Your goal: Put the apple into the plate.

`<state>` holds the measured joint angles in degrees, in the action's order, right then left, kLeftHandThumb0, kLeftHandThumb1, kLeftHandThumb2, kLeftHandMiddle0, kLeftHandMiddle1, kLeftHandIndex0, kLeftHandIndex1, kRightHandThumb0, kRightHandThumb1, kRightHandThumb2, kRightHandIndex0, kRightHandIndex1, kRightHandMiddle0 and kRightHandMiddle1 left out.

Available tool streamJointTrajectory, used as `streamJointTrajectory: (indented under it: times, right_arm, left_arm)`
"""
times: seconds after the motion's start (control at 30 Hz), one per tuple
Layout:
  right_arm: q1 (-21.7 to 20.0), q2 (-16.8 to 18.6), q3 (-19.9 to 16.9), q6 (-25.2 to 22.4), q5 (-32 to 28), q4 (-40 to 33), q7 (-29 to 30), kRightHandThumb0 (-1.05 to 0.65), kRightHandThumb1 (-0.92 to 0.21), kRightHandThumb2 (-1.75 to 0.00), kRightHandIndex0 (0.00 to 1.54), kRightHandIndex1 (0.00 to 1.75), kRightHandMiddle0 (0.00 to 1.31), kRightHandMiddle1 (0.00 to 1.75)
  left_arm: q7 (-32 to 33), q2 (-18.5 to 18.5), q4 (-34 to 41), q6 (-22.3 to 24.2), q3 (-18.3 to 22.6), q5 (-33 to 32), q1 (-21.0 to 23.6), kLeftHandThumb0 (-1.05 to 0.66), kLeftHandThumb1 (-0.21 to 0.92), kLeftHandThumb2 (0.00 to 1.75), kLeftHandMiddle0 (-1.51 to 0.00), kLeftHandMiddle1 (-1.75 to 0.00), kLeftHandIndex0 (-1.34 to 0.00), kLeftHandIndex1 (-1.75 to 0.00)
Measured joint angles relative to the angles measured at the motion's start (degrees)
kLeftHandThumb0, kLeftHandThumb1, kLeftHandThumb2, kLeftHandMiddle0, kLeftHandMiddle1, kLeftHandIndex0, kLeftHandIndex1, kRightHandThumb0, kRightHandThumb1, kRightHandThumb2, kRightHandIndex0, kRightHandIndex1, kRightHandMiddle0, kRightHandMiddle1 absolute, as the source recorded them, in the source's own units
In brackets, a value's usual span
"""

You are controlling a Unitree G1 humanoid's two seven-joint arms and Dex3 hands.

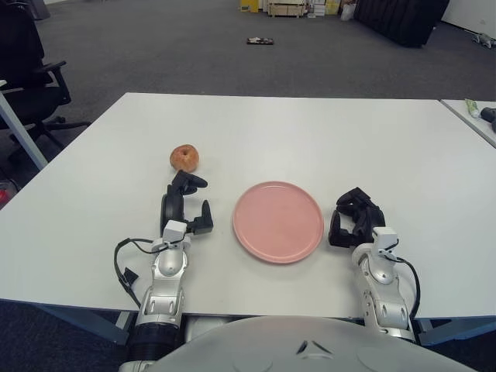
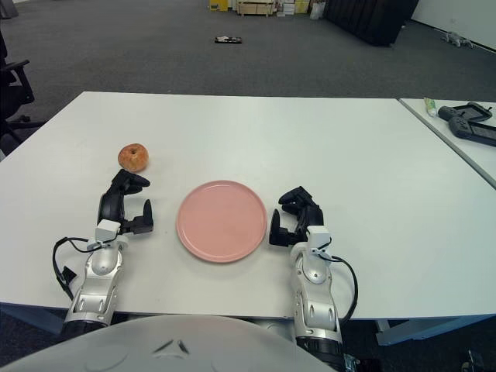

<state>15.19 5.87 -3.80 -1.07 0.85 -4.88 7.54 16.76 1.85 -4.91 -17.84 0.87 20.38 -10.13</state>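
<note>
Red-orange, the round apple (image 1: pixel 184 157) sits on your white table (image 1: pixel 310 132), left of the flat pink plate (image 1: pixel 278 221). Your left hand (image 1: pixel 184 208) is just short of it, fingers spread, holding nothing. Your right hand (image 1: pixel 353 219) shows beside the plate's right edge, fingers curled, empty.

matt pink plate (image 1: pixel 278 222), smooth white table (image 1: pixel 310 132) — dull-skinned apple (image 1: pixel 184 158)

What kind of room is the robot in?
Probably an office or lab: a black swivel office chair stands on grey carpet floor beside the big white table.
</note>
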Motion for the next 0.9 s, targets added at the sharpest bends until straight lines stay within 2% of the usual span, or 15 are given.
streamJointTrajectory:
  times: [0.1,0.17,0.23,0.33,0.37,0.4,0.43,0.5,0.67,0.73,0.83,0.9]
  right_arm:
    - [0.0,-0.1,0.0,0.1,0.2,0.1,0.0,-0.01,0.08,-1.75,0.94,1.75,0.71,1.64]
    - [-0.1,-0.2,0.1,0.1,0.3,0.1,0.0,-0.01,0.08,-1.75,0.93,1.75,0.72,1.64]
    - [-0.1,-0.2,0.1,0.2,0.3,0.2,0.0,-0.01,0.09,-1.75,0.93,1.75,0.72,1.64]
    - [-0.2,-0.2,0.1,0.1,0.3,0.2,0.0,-0.01,0.08,-1.75,0.93,1.75,0.72,1.64]
    - [-0.2,-0.2,0.1,0.1,0.3,0.3,0.0,-0.01,0.08,-1.75,0.93,1.75,0.72,1.64]
    - [-0.3,-0.3,0.1,0.1,0.3,0.3,0.0,-0.01,0.08,-1.75,0.93,1.75,0.71,1.64]
    - [-0.3,-0.3,0.1,0.1,0.3,0.3,0.0,-0.01,0.08,-1.75,0.93,1.75,0.71,1.64]
    - [-0.3,-0.3,0.2,0.1,0.3,0.3,0.0,-0.01,0.08,-1.75,0.93,1.75,0.71,1.64]
    - [-0.5,-0.3,0.2,0.1,0.4,0.3,0.1,-0.01,0.08,-1.75,0.93,1.75,0.71,1.64]
    - [-0.5,-0.2,0.2,0.1,0.4,0.3,0.2,-0.01,0.09,-1.75,0.93,1.75,0.72,1.64]
    - [-0.5,-0.3,0.2,0.1,0.3,0.3,0.2,-0.01,0.09,-1.75,0.93,1.75,0.72,1.63]
    - [-0.5,-0.3,0.3,0.1,0.3,0.3,0.2,-0.01,0.09,-1.75,0.93,1.75,0.72,1.64]
  left_arm:
    - [4.8,2.7,-1.8,-0.7,-0.5,6.8,1.8,-0.01,0.41,1.15,-0.64,-1.53,-0.35,-1.75]
    - [7.5,4.4,-3.0,-1.3,-0.7,9.9,3.1,-0.17,0.69,0.81,-0.44,-1.48,-0.26,-1.75]
    - [10.1,6.4,-4.7,-2.5,-1.1,12.8,4.6,-0.28,0.82,0.65,-0.23,-1.4,-0.21,-1.75]
    - [12.5,8.9,-7.4,-4.2,-1.9,15.3,7.3,-0.61,0.89,0.74,-0.08,-1.22,-0.07,-1.38]
    - [13.0,9.6,-8.4,-4.5,-2.2,15.8,8.2,-0.65,0.9,0.75,-0.06,-1.19,-0.05,-1.34]
    - [13.5,10.3,-9.4,-4.9,-2.5,16.4,9.3,-0.72,0.88,0.73,-0.04,-1.04,-0.03,-1.18]
    - [13.9,10.7,-10.1,-5.1,-2.7,16.7,10.1,-0.74,0.88,0.72,-0.03,-0.99,-0.03,-1.12]
    - [14.8,11.7,-11.6,-5.4,-3.3,17.5,11.9,-0.83,0.85,0.67,-0.01,-0.69,-0.01,-0.84]
    - [17.4,13.3,-13.6,-6.1,-4.1,19.1,14.9,-0.93,0.85,0.59,0.0,-0.31,0.0,-0.53]
    - [18.2,13.7,-14.0,-6.0,-4.6,19.5,15.6,-0.99,0.83,0.55,0.0,-0.13,0.0,-0.27]
    - [19.2,14.1,-14.9,-5.1,-5.3,21.0,16.5,-1.03,0.79,0.51,0.0,-0.04,0.0,-0.09]
    - [19.4,14.4,-15.7,-4.0,-5.8,21.8,17.2,-1.04,0.77,0.49,0.0,-0.02,0.0,-0.05]
